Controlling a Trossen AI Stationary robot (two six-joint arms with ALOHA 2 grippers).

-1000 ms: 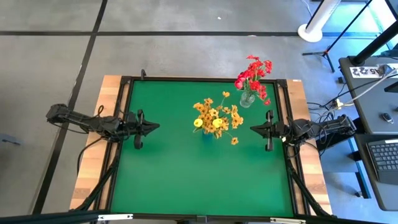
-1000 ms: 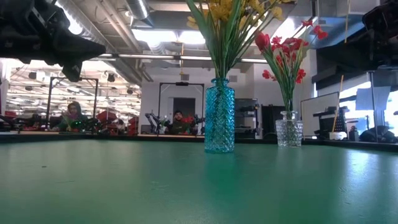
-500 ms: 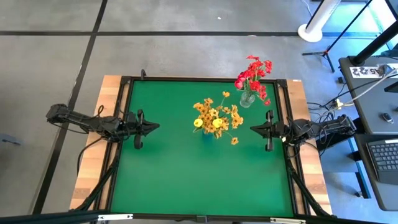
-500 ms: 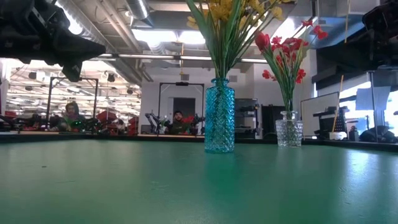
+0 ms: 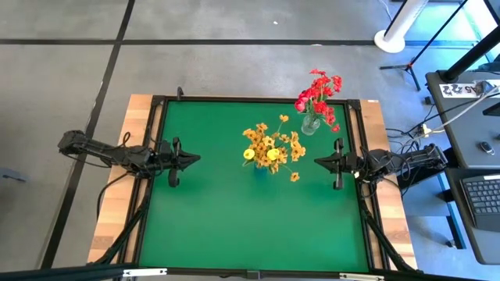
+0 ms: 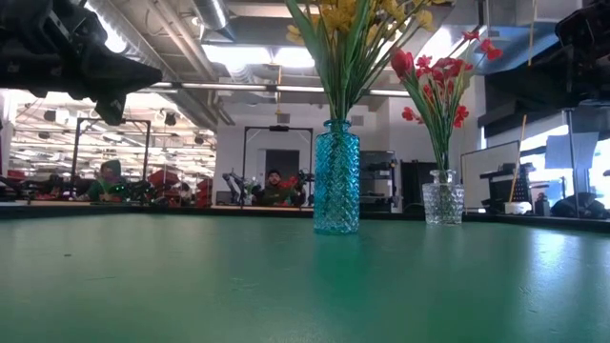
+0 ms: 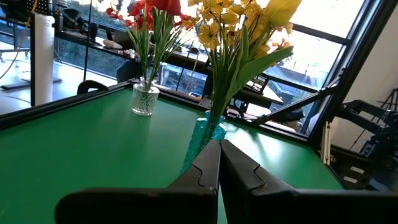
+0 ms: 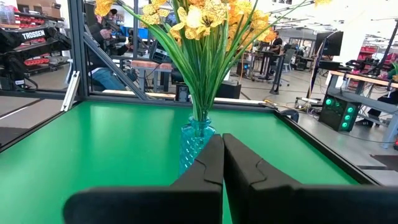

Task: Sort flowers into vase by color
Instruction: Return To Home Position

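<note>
A green table (image 5: 234, 218) with a black frame stands on a grey workshop floor. Beyond its far edge the low view looks into a long room with ceiling lights and benches, where two people (image 6: 274, 188) sit a good way off. The yellow flowers (image 5: 272, 147) stand bunched in a blue vase (image 6: 336, 177) near the middle of the table, somewhat toward the right arm's side. Their stems are upright and their heads spread wide above the rim. The red flowers (image 5: 319, 95) stand in a clear vase (image 6: 443, 203) by the far right corner of the table, apart from the blue one. The left gripper (image 5: 195, 158) hangs over the left edge of the table, pointing in toward the middle. Its two dark fingers are pressed together with only a thin seam between them, and it grips nothing. The right gripper (image 5: 316, 162) hangs over the right edge, pointing in toward the yellow bunch and near it. Its fingers are likewise closed tight and it is empty. Each wrist view looks past its own closed fingers straight at the blue vase.
</note>
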